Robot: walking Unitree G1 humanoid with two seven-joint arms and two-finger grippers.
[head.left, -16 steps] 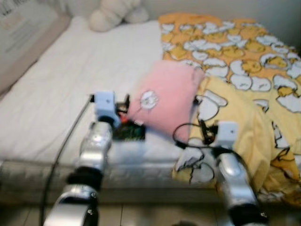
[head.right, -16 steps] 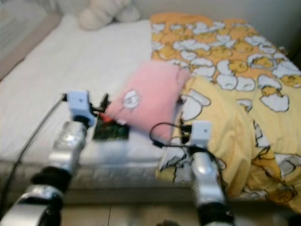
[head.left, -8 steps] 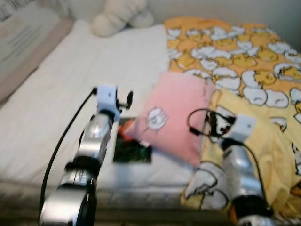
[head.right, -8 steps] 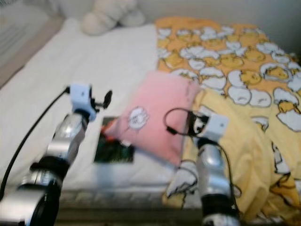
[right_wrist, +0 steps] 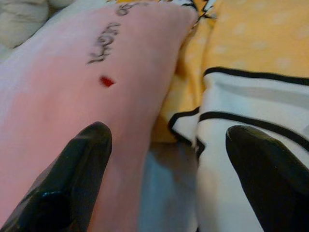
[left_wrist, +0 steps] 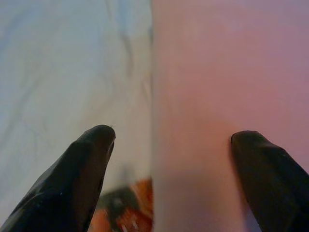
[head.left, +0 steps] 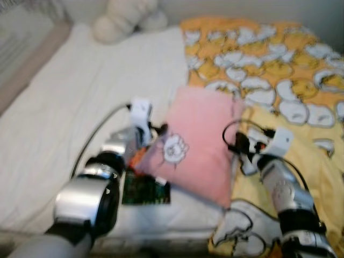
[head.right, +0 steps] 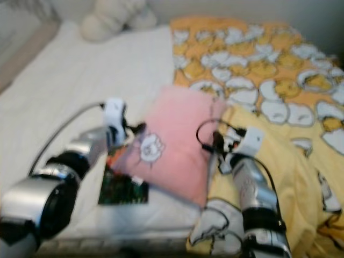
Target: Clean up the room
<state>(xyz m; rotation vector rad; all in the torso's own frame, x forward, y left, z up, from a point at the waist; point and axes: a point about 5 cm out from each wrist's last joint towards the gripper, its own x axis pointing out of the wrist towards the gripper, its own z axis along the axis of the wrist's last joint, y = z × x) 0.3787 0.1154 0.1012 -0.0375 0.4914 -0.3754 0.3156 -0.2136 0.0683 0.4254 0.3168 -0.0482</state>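
Silver forearms low in the frame, one on each flank of a soft pink square pillow [head.left: 199, 142] printed with a small white cartoon figure, evidently bracketing it for a two-handed lift.

Left gripper [left_wrist: 169, 145] splayed wide at the pillow's left edge: one black finger [left_wrist: 79, 169] over white bed sheet [head.left: 80, 97], the other [left_wrist: 263, 166] over pink plush, so the cushion's rim sits between them, unclamped. Likely angled that way to bite the edge rather than the flat face.

Right gripper [right_wrist: 159, 159] likewise spread, nothing held, straddling the seam where the pillow's right side meets a rumpled yellow blanket patterned with white egg shapes [head.left: 279, 70]. Probably placed there to pinch the opposite edge without catching the blanket.

Dark glossy flat book or packet with green and red print [head.left: 145, 189] at lower centre-left, partly tucked beneath the pillow's near corner; contents too blurred to read. Worth freeing only after the cushion is up.

Centre of frame: pillow lying tilted across sheet and blanket, overlapping both.

Upper right: blanket covering the bed's far right. Upper left: cream plush toy [head.left: 126, 21] against the wall, well apart from both arms.
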